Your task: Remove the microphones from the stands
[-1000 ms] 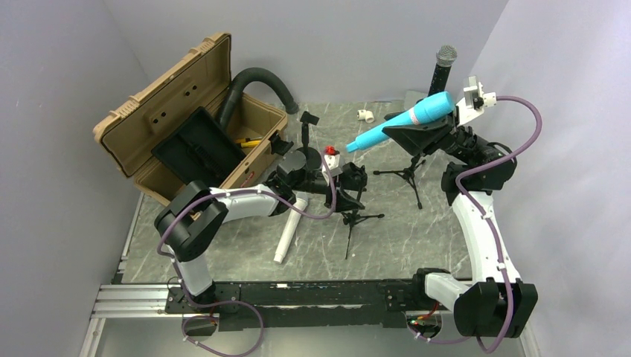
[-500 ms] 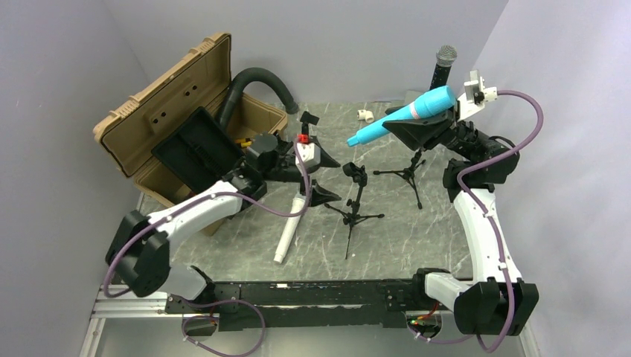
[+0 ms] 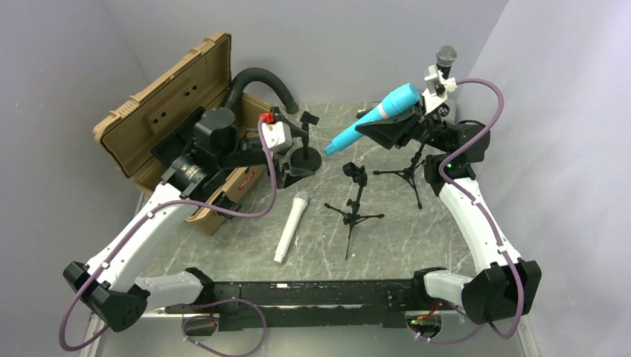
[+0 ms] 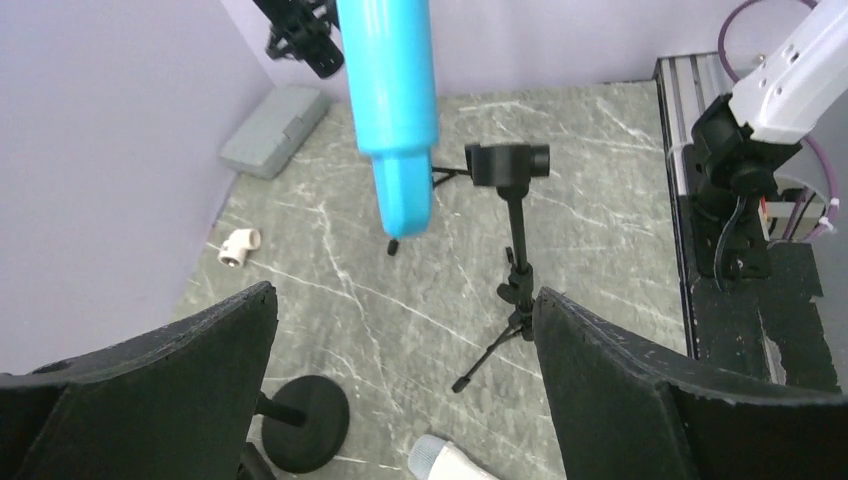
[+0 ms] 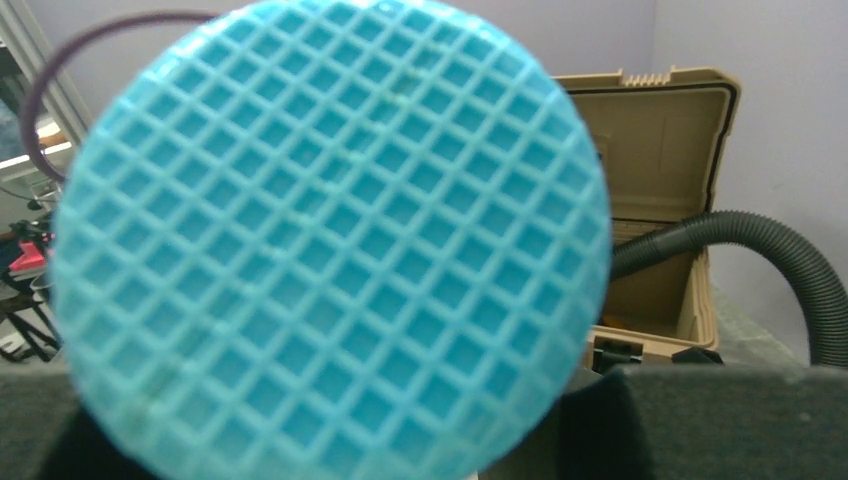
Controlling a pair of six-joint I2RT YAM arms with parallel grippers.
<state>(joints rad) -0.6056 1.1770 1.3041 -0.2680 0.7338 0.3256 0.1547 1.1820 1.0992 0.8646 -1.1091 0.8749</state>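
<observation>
My right gripper (image 3: 393,128) is shut on a blue microphone (image 3: 372,119) and holds it tilted in the air at the back right, handle pointing down-left. Its grille fills the right wrist view (image 5: 330,240). A small black tripod stand (image 3: 357,199) with an empty clip stands mid-table; the left wrist view also shows it (image 4: 510,230) with the blue microphone (image 4: 393,110) hanging nearer, above and to the left of it. A second tripod (image 3: 408,175) stands below the right gripper. My left gripper (image 3: 296,165) is open and empty (image 4: 403,300), raised beside the case.
An open tan case (image 3: 186,111) with a black hose (image 3: 257,78) sits at back left. A white microphone (image 3: 290,227) lies on the table. A round-base stand (image 3: 305,152) is by the left gripper. A black microphone with a silver head (image 3: 444,63) stands at the back right.
My left arm has pulled back from the small tripod stand, left and away toward the case, gripper open. My right gripper has carried the blue microphone a little left.
</observation>
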